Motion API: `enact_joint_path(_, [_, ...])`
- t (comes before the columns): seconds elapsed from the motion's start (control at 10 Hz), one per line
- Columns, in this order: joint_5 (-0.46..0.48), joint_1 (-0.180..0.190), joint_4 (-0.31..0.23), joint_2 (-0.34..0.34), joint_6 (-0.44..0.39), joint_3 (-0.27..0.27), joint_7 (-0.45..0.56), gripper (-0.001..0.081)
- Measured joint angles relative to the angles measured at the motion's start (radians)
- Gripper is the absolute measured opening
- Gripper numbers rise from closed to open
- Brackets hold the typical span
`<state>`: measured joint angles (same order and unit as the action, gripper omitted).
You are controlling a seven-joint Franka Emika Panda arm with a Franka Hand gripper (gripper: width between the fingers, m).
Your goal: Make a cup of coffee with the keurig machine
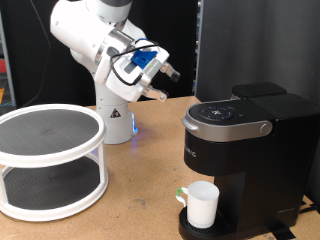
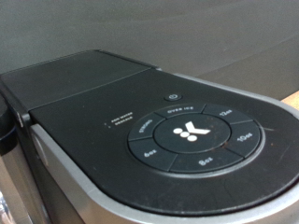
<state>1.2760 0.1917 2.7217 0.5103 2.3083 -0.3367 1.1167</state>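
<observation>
The black keurig machine (image 1: pixel 240 150) stands at the exterior view's right, lid down, its silver-grey handle at the front. The white cup (image 1: pixel 203 204) sits on the drip tray under the spout, a green tint at its handle. My gripper (image 1: pixel 163 84) hangs in the air to the exterior view's left of the machine's top and somewhat above it, with nothing seen between its fingers. The wrist view shows the keurig machine's lid with its round button panel (image 2: pixel 194 133) close up; no fingers appear there.
A white two-tier round stand (image 1: pixel 48 160) with dark mesh shelves occupies the exterior view's left. The robot's white base (image 1: pixel 115 120) rises behind it. A dark panel stands behind the machine. Bare wooden tabletop (image 1: pixel 140 190) lies between stand and machine.
</observation>
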Motion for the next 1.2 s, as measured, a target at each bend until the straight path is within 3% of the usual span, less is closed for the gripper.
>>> enact_joint_path(1.2, [-0.037, 0.0, -0.002, 0.048, -0.043, 0.001, -0.015, 0.0808])
